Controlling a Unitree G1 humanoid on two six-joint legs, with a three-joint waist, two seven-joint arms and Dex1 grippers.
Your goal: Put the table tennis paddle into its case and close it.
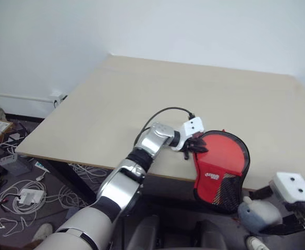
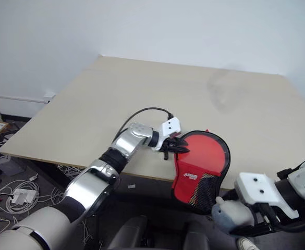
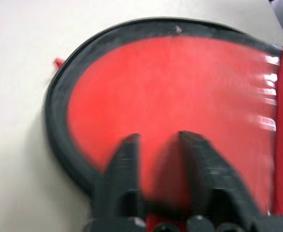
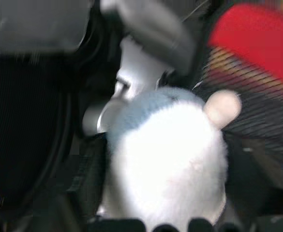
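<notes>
The case [image 1: 220, 156] lies at the table's front edge, red side up with a black rim. Its end with the white logo and black mesh pocket [image 1: 228, 190] hangs over the edge. My left gripper [image 1: 194, 143] is at the case's left rim, pointing right. In the left wrist view its two black fingers [image 3: 124, 159] stand apart over the red fabric [image 3: 180, 87] with nothing gripped between them. My right gripper [image 2: 269, 219] is in front of the table's front edge at the lower right, beside the case's hanging end. The table tennis paddle is hidden.
A pale, fluffy plush [image 2: 229, 212] sits right in front of the right gripper, by the mesh pocket. The beige table [image 1: 142, 94] stretches bare behind the case. Cables and a power strip [image 1: 24, 197] lie on the floor at the left.
</notes>
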